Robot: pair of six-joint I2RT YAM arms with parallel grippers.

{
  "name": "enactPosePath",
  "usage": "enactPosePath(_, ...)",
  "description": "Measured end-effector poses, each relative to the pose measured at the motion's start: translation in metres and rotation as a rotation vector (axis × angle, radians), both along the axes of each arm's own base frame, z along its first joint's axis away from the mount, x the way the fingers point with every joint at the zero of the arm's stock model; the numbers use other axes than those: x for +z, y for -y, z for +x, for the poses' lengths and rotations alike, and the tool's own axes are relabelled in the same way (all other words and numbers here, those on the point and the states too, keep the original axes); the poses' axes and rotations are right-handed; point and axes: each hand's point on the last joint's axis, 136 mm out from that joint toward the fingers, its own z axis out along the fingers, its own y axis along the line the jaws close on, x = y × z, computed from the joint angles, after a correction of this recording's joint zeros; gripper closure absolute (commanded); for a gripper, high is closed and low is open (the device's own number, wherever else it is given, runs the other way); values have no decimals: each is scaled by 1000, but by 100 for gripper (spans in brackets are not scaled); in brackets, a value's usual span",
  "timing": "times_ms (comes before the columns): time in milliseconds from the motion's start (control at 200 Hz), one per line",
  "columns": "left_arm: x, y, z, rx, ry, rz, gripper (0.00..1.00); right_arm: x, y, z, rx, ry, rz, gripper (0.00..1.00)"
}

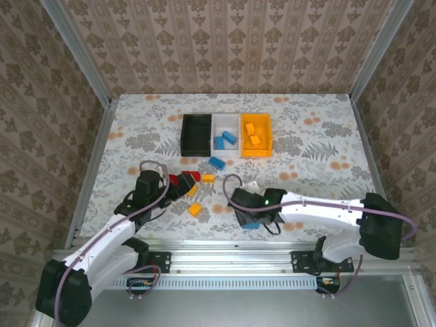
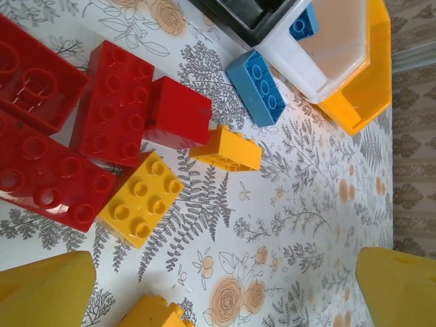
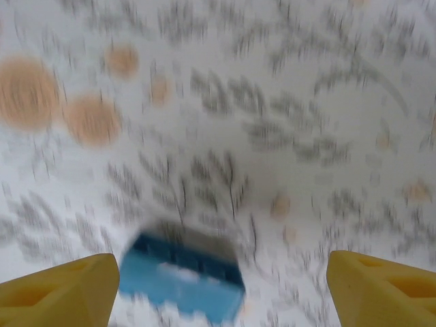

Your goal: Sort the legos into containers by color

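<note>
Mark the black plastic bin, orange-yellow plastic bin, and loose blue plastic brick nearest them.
Black plastic bin point(image 1: 196, 133): top view, bare floor.
Orange-yellow plastic bin point(image 1: 255, 153): top view, near wall.
Loose blue plastic brick point(image 1: 216, 163): top view, studded face.

The right wrist view is blurred throughout: a blue lego point(image 3: 180, 276) is reduced to a soft block whose studs cannot be made out. In the left wrist view, the red legos point(image 2: 37, 88) are cut off by the left edge, the white bin point(image 2: 327, 48) and orange-yellow bin point(image 2: 373, 75) by the top, and the fingers point(image 2: 41, 293) by the bottom.
</note>
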Motion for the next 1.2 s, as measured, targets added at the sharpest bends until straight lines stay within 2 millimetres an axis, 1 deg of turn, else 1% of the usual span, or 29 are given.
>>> enactPosePath(50,4,6,-2,-27,11,-2,0,-2,2,-14,15,-24,3,14)
enactPosePath(105,9,10,-3,-49,26,-6,0,-5,3,-24,31,-47,0,13)
enactPosePath(240,15,16,-3,-72,49,-11,0,-16,4,-37,46,-92,-23,13)
enactPosePath(395,16,19,-5,-90,59,-11,0,-37,8,-38,42,-129,-103,12)
enactPosePath(535,16,19,-5,-94,63,-8,0,-50,12,-36,42,-149,-154,12)
enactPosePath(670,18,19,-5,-94,72,-7,0,-60,16,-28,25,-162,-180,13)
enactPosePath(765,18,18,-4,-92,76,-3,0,-61,15,-20,14,-179,-155,21)
enactPosePath(820,18,18,-4,-91,76,-3,0,-61,14,-9,5,-165,-134,24)
enactPosePath(905,18,18,-4,-90,79,1,0,-60,10,6,-3,-139,-98,32)
enactPosePath(955,18,17,-4,-89,80,2,0,-61,8,11,10,-129,-90,37)
enactPosePath(1025,18,17,-3,-88,82,5,0,-64,5,14,26,-127,-86,48)
enactPosePath(1110,18,16,-3,-91,83,15,0,-65,-2,13,39,-135,-61,70)
enactPosePath(1130,18,16,-3,-92,84,17,0,-65,-4,13,47,-132,-58,74)
enactPosePath(1155,18,16,-3,-93,84,21,0,-65,-6,13,53,-135,-49,77)
enactPosePath(1200,19,16,-3,-93,83,27,0,-64,-7,13,51,-131,-42,78)
